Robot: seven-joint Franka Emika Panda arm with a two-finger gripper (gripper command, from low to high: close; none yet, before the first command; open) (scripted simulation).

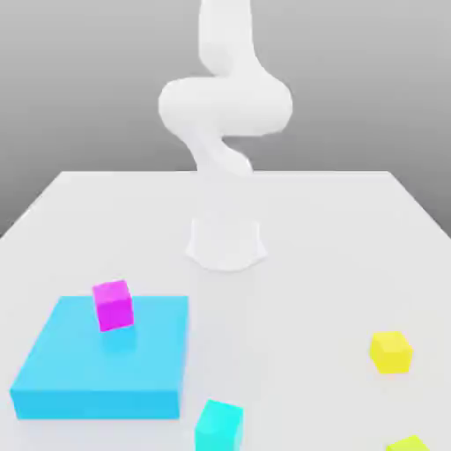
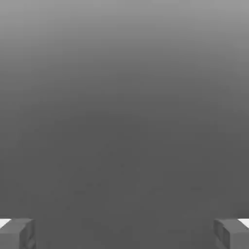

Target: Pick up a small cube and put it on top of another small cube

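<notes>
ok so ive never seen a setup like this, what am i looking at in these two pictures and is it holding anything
The white machine is a single robot arm standing on a pale, smooth table. The exterior view comes from a camera off the arm, looking at the scene. The hand view comes from a camera on the arm's hand; its two grey fingers stand wide apart with nothing between them, so nothing is held.

On the table are a flat, bright blue block with a small magenta cube on or above it, a small turquoise cube, a small yellow cube and part of a yellow-green object.
</notes>
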